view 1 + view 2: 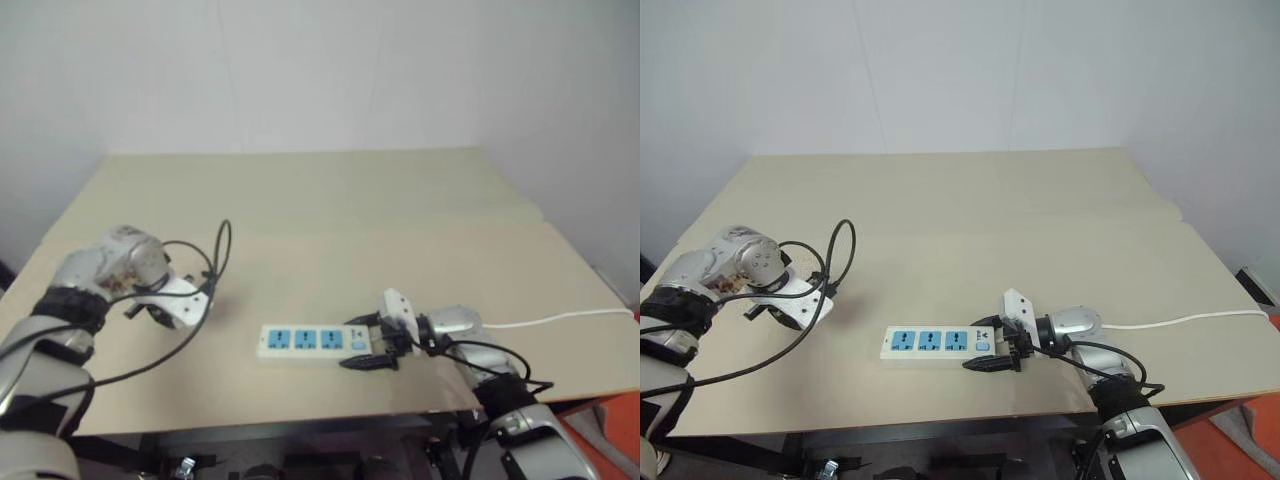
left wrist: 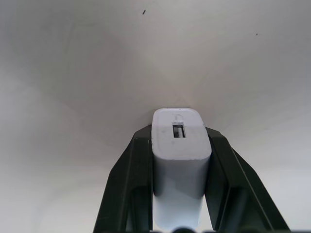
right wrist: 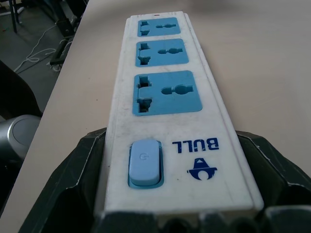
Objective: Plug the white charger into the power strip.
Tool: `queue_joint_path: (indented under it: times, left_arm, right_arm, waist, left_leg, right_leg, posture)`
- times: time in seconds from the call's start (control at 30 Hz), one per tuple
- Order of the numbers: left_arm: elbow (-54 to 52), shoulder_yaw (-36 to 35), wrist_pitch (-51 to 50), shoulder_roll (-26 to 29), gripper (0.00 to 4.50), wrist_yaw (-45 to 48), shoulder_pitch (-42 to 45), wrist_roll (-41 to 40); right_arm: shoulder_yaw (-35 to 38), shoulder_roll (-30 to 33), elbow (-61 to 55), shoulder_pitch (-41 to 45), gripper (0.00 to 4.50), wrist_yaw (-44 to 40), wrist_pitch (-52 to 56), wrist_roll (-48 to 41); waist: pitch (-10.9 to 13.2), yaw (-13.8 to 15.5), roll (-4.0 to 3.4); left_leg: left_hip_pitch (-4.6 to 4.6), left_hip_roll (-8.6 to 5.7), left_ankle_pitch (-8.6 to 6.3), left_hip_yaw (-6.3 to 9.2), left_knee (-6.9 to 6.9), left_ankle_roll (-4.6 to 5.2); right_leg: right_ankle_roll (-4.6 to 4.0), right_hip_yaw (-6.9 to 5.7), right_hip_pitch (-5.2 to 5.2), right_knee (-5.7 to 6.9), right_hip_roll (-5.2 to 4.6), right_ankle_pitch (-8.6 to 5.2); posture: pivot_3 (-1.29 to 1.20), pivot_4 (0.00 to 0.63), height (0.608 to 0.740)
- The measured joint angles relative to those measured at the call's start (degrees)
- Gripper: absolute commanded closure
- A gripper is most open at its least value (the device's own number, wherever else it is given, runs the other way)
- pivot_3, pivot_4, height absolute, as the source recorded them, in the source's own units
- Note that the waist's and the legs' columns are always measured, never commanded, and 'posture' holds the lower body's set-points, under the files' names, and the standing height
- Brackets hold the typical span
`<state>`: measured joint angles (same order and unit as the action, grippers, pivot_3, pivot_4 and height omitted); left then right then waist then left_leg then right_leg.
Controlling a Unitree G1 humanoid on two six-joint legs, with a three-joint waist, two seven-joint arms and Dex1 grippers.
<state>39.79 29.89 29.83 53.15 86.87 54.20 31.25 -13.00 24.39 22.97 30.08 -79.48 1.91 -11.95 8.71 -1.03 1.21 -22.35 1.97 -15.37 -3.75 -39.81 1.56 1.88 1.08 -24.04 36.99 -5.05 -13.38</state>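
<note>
Two items. White charger (image 2: 181, 145): light, rigid, slick; my left fingers (image 2: 132, 184) pinch its flat sides, on the surface's left. Power strip (image 1: 313, 341): stiff; right fingers (image 3: 73, 184) clamp its switch end, front-centre.

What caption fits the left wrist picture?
Left end effector shut on the white charger above the table.

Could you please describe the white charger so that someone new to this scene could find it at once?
Start at the beige table and go to its left side, away from the power strip. There the left gripper is shut on the white charger, a small rounded block with one slot in its end.
</note>
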Motion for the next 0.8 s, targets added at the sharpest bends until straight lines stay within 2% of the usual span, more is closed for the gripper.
queue_joint_path:
  times: [0.17, 0.4, 0.6, 0.8]
  left_arm:
    - [-3.37, -2.18, -1.45, -0.04, 3.48, 3.86, -2.00, -5.15]
    - [-9.27, -10.00, -8.77, -3.96, 3.48, 4.07, -2.91, -20.19]
    - [-20.56, -20.62, -25.49, -12.32, 3.48, -0.83, -3.81, -38.02]
    - [-30.28, -23.81, -39.67, -20.70, 3.48, -9.18, -9.25, -47.25]
  right_arm:
    - [-0.01, 0.06, -0.01, 0.00, 1.06, -0.04, 0.00, -0.01]
    - [-0.27, -0.23, 1.13, 0.86, 1.06, -0.26, -1.44, 0.14]
    - [-1.07, -2.02, 5.11, 2.63, 1.06, 0.67, -8.00, 1.83]
    - [-1.92, -3.45, 9.39, 4.64, 1.06, 0.81, -11.57, 2.29]
  waist:
    - [0.00, 0.06, 0.00]
    - [0.06, -0.19, 0.09]
    - [0.06, -0.97, 0.10]
    - [0.04, -1.66, 0.12]
  left_leg:
    - [-0.01, 0.00, 0.00, 0.00, -0.01, 0.00]
    - [-0.12, 0.03, 0.00, 0.07, -0.03, 0.00]
    - [-0.09, 0.04, 0.00, 0.30, -0.05, 0.00]
    - [0.11, 0.05, 0.01, 0.43, -0.03, -0.01]
  right_leg:
    - [0.00, 0.00, -0.01, 0.01, 0.00, 0.00]
    - [0.00, -0.01, -0.10, 0.00, 0.02, 0.00]
    - [0.00, 0.02, -0.09, 0.05, 0.04, 0.00]
    - [-0.01, 0.11, 0.04, 0.12, 0.07, 0.02]
  posture:
    - [0.00, 0.150, 0.740]
    - [0.00, 0.150, 0.740]
    - [0.00, 0.150, 0.740]
    - [0.00, 0.150, 0.740]
